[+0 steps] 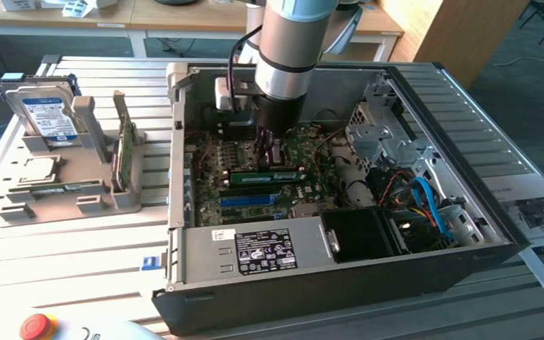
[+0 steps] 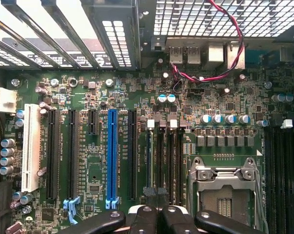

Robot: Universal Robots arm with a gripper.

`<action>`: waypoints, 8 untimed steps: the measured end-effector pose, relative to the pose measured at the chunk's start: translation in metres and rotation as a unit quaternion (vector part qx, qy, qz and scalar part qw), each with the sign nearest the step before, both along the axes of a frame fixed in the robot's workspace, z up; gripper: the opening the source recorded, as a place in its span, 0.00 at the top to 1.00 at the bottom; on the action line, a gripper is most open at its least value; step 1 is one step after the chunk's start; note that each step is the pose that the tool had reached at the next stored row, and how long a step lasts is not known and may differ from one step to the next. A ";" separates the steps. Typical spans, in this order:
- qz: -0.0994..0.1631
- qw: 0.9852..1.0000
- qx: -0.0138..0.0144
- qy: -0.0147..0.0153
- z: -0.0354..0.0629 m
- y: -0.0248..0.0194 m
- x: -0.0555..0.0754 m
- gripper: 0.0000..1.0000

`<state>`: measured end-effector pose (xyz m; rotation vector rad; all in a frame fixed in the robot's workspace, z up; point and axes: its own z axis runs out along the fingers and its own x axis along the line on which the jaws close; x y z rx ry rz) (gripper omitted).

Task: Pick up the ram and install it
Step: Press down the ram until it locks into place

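My fingers (image 2: 156,214) are closed together, pressing down on the ram (image 1: 270,174), which sits edge-up in its motherboard slot (image 2: 159,161) (inside the open case). I judge that straight, even pressure seats it best.

Slatted light-grey surface (image 1: 74,248) is catching bright light. Wooden desks (image 1: 187,18) with white legs are standing beyond its far edge, a wooden panel (image 1: 452,28) is rising past the far corner, and dark grey-green floor (image 1: 527,92) is showing alongside.
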<state>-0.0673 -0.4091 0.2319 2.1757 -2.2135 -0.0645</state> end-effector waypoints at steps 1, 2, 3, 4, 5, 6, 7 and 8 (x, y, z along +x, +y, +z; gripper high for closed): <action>0.000 1.000 0.000 0.000 0.0000 0.0000 0.000 0.89; 0.000 1.000 0.000 0.000 -0.0003 0.0000 0.000 0.89; 0.000 1.000 0.000 0.000 -0.0006 0.0001 0.000 0.89; 0.000 1.000 0.000 0.000 -0.0010 0.0001 0.000 0.89; 0.000 1.000 0.000 0.000 -0.0010 0.0000 0.000 0.89; 0.000 1.000 0.000 0.000 -0.0010 0.0000 0.000 0.89; 0.000 1.000 0.000 0.000 -0.0010 0.0000 0.000 0.89; 0.000 1.000 0.000 0.000 -0.0010 0.0000 0.000 0.89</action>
